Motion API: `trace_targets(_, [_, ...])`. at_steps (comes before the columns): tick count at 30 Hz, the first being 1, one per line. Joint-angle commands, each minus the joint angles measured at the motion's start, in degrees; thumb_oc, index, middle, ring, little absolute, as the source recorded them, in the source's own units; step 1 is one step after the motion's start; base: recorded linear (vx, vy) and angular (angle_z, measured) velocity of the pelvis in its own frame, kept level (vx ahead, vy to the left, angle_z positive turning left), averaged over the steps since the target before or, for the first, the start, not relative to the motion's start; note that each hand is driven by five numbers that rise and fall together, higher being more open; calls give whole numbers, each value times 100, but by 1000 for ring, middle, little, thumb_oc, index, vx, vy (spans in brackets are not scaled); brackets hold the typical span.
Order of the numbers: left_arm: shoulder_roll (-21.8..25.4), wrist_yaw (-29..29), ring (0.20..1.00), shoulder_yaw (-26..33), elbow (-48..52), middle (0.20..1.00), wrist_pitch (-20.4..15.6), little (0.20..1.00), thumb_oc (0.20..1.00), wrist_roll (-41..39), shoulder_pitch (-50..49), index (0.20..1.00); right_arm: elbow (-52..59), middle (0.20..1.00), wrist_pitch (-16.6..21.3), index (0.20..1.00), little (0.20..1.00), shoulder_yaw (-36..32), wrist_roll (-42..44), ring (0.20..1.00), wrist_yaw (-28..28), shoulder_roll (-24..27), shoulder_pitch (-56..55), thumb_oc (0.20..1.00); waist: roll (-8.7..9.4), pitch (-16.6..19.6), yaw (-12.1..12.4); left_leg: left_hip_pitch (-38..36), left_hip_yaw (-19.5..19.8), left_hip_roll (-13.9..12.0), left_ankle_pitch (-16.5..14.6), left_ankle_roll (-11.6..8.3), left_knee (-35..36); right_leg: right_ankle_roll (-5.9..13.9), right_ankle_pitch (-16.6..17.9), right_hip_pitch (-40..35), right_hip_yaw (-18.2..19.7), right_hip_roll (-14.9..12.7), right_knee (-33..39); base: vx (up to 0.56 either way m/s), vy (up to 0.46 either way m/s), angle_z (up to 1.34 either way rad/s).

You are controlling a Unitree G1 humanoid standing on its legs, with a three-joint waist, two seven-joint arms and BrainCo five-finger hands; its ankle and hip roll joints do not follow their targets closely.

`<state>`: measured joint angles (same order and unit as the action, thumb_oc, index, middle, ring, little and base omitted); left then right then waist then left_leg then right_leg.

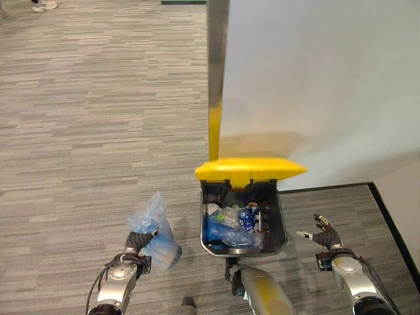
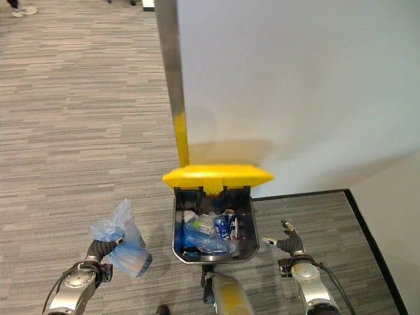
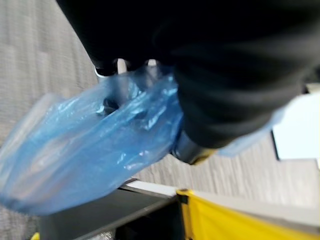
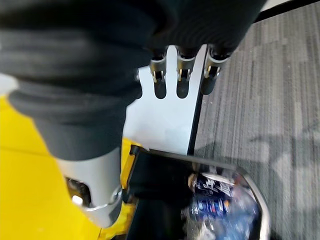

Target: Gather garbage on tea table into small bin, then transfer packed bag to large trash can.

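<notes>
My left hand (image 1: 134, 244) is shut on the knotted neck of a packed blue plastic bag (image 1: 156, 231), held off the floor just left of the large trash can (image 1: 283, 226). The can's yellow lid (image 1: 249, 169) stands open. Inside lie blue bags, clear plastic and a printed can (image 1: 249, 218). In the left wrist view the blue bag (image 3: 90, 145) hangs past the hand's cover, above the can's dark rim. My right hand (image 1: 323, 233) hovers open just right of the can, fingers (image 4: 180, 67) straight and holding nothing.
A white wall (image 1: 315, 79) rises behind the can, with a metal and yellow corner post (image 1: 215, 79). Grey carpet (image 1: 92, 131) spreads to the left. A black strip (image 1: 390, 216) borders the floor at right. A person's shoe (image 1: 44, 5) shows far off.
</notes>
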<state>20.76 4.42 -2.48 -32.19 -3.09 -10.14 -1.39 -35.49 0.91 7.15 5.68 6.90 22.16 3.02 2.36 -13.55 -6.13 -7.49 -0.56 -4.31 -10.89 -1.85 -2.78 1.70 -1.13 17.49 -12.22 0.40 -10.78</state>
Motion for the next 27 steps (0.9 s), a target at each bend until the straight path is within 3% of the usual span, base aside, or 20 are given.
trace_targets(1, [300,-84,200,-49,344,200,-291,200,200,-65,-273,200,173,1000,220,1000,1000,258,67,1000,-91,-204,-120,1000,210,345,114,-206,-124,736,-897,226,-421,723,1031,247,375,-425,1021,-31,23,-10])
trace_targets(14, [228,-178,200,-623,448,200,-455,200,200,-30,143,200,527,1000,356,1000,1000,1433,306,1000,-386,-539,1349,1000,196,263,426,-257,-56,859,-896,318,-332,718,1137,258,317,-553,1090,-8,4,-4])
trace_targets(20, [382,-147,200,-1136,675,200,-594,200,200,-182,702,200,266,1000,325,1000,1000,1804,373,1000,-212,-466,2677,1000,283,188,554,-198,-13,842,-898,304,-363,690,1140,268,215,-582,1100,0,-26,7])
trace_targets(27, [480,-255,200,-1839,971,200,-701,200,200,-192,1367,200,-267,1000,282,1000,1000,1884,460,1000,-20,-171,3573,1000,380,111,516,-103,-54,823,-898,289,-389,696,1158,373,212,-577,1076,-5,-15,1])
